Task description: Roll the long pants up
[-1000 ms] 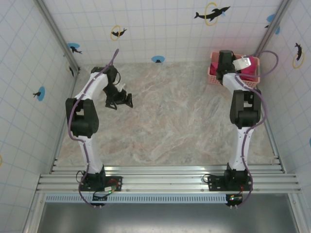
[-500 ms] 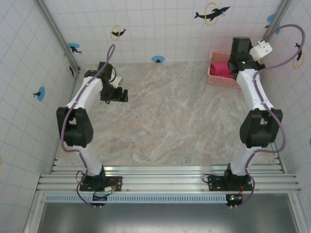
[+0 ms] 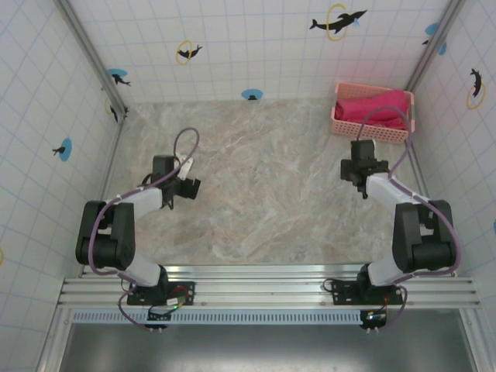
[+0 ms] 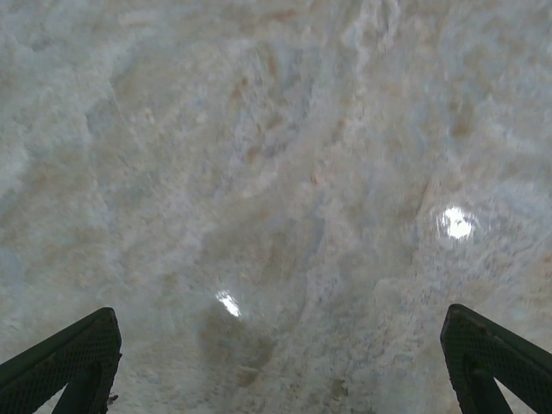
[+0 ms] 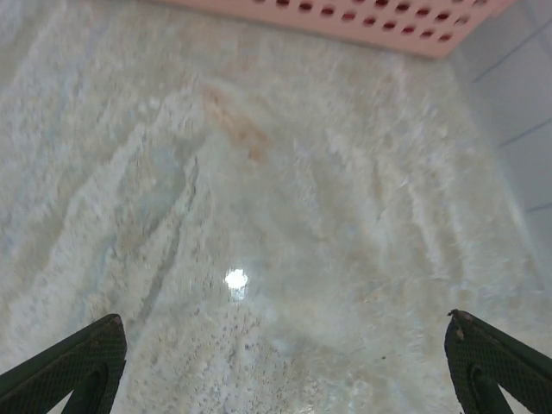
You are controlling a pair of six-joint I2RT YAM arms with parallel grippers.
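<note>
marbled beige table (image 3: 256, 194), boxed in by white tiled walls (image 3: 256, 46) with dolphin stickers (image 3: 339, 21). metal rail (image 3: 263, 288) runs along the near edge and carries both arm bases.

long pants (image 3: 372, 106), magenta-red, are rolled up inside the pale pink slotted basket (image 3: 338, 124) at the far right corner of the table. the cloth fills the basket up to its rim, with no leg hanging out onto the table. nothing touches the pants.

left gripper (image 3: 188, 188) is low over the left half of the table, roughly mid-depth, well apart from the basket. in the left wrist view its jaws are spread wide, with the dark textured fingertips (image 4: 60, 362) at the bottom corners and bare table between them. it grips nothing.

right gripper (image 3: 361, 167) is over the right side of the table, near the basket on its near side but not touching it. in the right wrist view its jaws are also released wide, with the fingertips (image 5: 69, 366) at the bottom corners, bare table between them and the basket wall along the top edge. it is empty too.

lamp glare spots on the table show in both wrist views.
</note>
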